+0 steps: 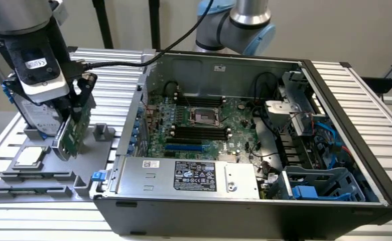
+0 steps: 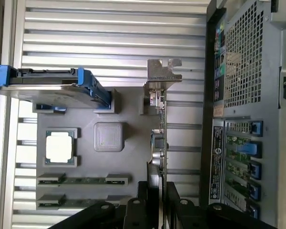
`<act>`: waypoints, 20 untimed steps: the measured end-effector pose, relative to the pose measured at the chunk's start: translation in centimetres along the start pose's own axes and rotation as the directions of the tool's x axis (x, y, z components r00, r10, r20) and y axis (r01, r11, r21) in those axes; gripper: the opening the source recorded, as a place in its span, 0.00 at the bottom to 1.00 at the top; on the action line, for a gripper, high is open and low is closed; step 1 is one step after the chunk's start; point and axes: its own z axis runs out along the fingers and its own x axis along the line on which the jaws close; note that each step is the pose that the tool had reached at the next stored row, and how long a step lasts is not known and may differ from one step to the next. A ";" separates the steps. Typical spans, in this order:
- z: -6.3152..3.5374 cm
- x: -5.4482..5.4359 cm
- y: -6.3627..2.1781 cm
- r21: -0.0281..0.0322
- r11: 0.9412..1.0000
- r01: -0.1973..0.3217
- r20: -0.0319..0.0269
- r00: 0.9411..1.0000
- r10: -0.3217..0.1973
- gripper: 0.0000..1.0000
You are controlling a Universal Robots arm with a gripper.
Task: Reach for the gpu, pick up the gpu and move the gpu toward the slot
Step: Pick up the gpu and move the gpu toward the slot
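In the exterior view my tool (image 1: 75, 106) hangs outside the open computer case (image 1: 249, 216), over the grey holder tray (image 1: 99, 150) that sits on the desk (image 1: 376, 100) against the case's outer wall, on the exterior view's left. The gpu (image 1: 72, 135) hangs on edge above that tray, directly under the tool, with its lower edge clear of the tray. The hard drive (image 1: 35, 118) with blue rails stands farther from the case than the card does. Inside the case lies the motherboard (image 1: 203, 128). I take the blue slot (image 1: 182, 148) near its front edge as the target, so the card has to go up and over the case wall.

In the wrist view the gpu (image 2: 161, 129) shows edge-on between the case (image 2: 248, 57) and the hard drive (image 2: 52, 88). Its long axis runs parallel to the case's perforated wall, with the silver bracket (image 2: 161, 71) at the end farthest from my tool (image 2: 158, 202). The two dark fingers (image 2: 139, 210) sit on either side of the board's near end with no daylight showing — I judge them clamped on the card. The small square chip (image 2: 59, 147) lies flat in the tray (image 2: 133, 157), well away from the case side.
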 end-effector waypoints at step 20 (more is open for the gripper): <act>-8.19 -6.8 0.00 -0.022 1.000 0.014 -0.008 1.000 -0.014 0.26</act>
